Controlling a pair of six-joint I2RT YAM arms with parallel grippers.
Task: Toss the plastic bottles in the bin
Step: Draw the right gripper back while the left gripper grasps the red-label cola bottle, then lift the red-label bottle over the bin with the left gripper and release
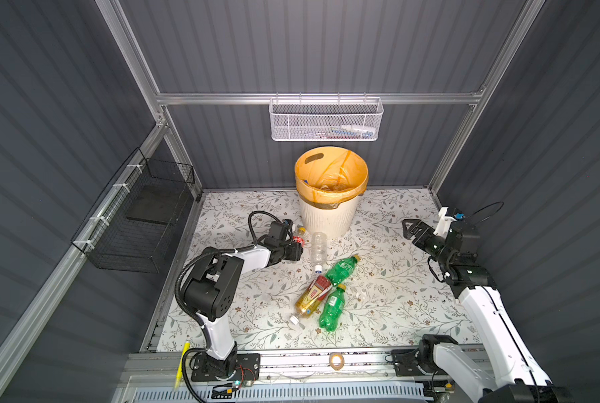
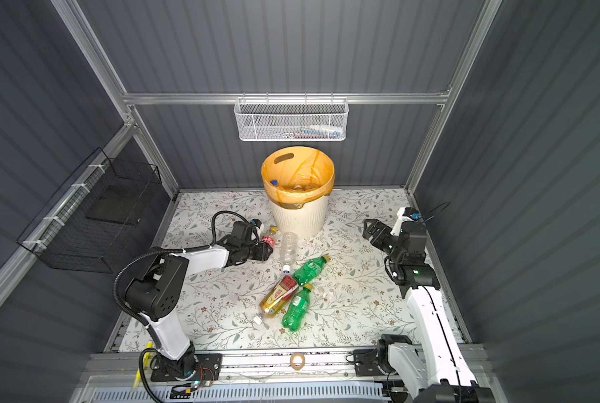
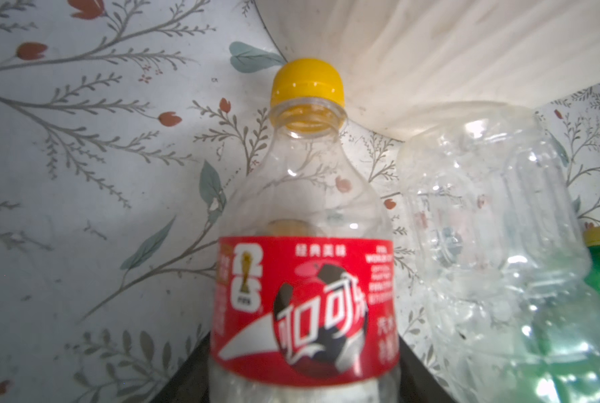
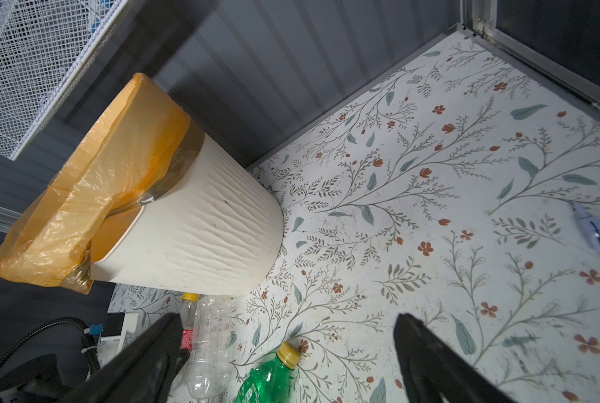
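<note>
In both top views: my left gripper (image 1: 293,241) is pinching the red-labelled bottle (image 1: 301,231) beside the bin (image 1: 326,218) at the bench's far edge | left wrist: fingers (image 3: 190,383) are squeezing its sides | right wrist: my right gripper (image 4: 287,321) is hanging spread

Cream bin (image 1: 326,219), orange bag (image 1: 330,197); red-label btl (image 3: 304,296), yellow cap (image 3: 307,82)
</note>
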